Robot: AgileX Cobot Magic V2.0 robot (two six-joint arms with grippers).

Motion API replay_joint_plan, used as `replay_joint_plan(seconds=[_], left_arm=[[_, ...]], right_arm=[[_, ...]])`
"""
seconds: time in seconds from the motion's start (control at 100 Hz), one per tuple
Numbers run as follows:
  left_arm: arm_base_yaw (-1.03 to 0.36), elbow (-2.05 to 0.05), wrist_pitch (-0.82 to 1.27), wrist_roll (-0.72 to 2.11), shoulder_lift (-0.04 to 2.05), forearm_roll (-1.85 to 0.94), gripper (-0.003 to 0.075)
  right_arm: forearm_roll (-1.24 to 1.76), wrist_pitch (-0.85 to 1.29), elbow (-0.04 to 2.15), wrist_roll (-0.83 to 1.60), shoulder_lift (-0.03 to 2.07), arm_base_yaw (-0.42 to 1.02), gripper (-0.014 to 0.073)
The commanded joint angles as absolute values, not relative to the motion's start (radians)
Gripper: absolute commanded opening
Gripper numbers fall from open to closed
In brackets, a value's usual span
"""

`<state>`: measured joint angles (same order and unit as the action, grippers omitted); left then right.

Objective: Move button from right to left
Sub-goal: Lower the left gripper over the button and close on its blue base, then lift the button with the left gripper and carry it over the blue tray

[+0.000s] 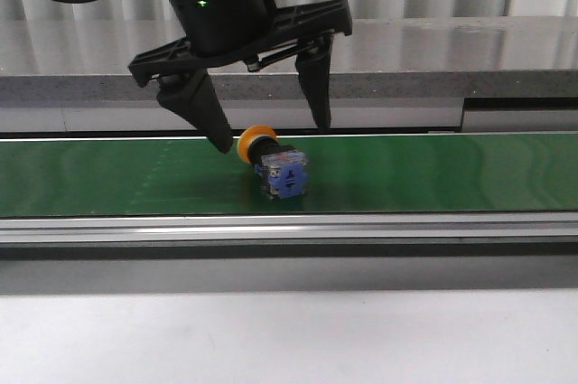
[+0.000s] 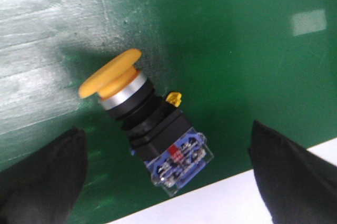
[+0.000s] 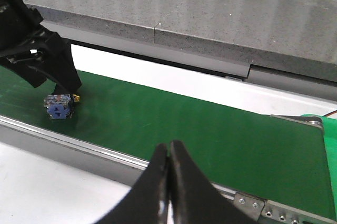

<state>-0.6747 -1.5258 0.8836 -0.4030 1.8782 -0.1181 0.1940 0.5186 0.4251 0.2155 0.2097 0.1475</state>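
My left gripper hangs with its jaws spread wide and nothing held between them. In the front view the left-hand fingertip sits just beside the yellow cap, close enough that I cannot tell whether it touches; the other finger stands well clear on the far side. My right gripper is pressed closed, fingertips together, empty, held up in front of the belt well away to the side.

The button lies on its side on the green belt, roughly mid-width, below and between the left jaws. In the left wrist view the button sits between the two dark fingers but nearer one of them.

What worries me: the jaws are not centred on the button. If I close from here, the near finger would reach the cap first and could shove or roll the piece rather than clamp it, since the round cap and cylinder give it an easy way to roll. The cap's sloped rim could also let a finger slip off. If the belt runs, the button would drift out of the gap.

Its long axis runs flat along the belt surface, slanted across the belt. In the front view the cap points left and slightly away from me, and the blue-and-clear block faces right and toward the near rail.
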Motion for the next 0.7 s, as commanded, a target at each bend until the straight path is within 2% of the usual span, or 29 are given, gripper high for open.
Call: replay_joint_plan(seconds=[0.0, 0.22, 0.29, 0.36, 0.53, 0.6, 0.69], left_arm=[[-0.677, -1.558, 0.847, -0.416, 1.846, -0.122, 0.0607], [-0.67, -1.558, 0.872, -0.417, 1.88, -0.097, 0.0597], [-0.663, -1.558, 0.888, -0.434, 1.886, -0.084, 0.0569], [-0.658, -1.558, 0.895, -0.453, 1.886, -0.056, 0.0491], [-0.655, -1.558, 0.91, -0.461, 1.886, -0.01, 0.0231], [-0.655, -1.558, 0.91, -0.461, 1.884, -0.01, 0.016], [-0.655, -1.558, 0.927, -0.459, 1.877, 0.0, 0.0125]], right_arm=[[0.202, 0.438, 0.45, 0.223, 0.219, 0.15, -0.0067], [0.202, 0.438, 0.45, 0.223, 0.219, 0.15, -0.0067], [0.202, 0.438, 0.45, 0.223, 0.219, 0.15, -0.0067], [0.202, 0.438, 0.45, 0.223, 0.219, 0.15, -0.0067], [0.202, 0.438, 0.45, 0.223, 0.219, 0.15, -0.0067], [0.202, 0.438, 0.45, 0.223, 0.219, 0.15, -0.0067], [0.202, 0.438, 0.45, 0.223, 0.219, 0.15, -0.0067]])
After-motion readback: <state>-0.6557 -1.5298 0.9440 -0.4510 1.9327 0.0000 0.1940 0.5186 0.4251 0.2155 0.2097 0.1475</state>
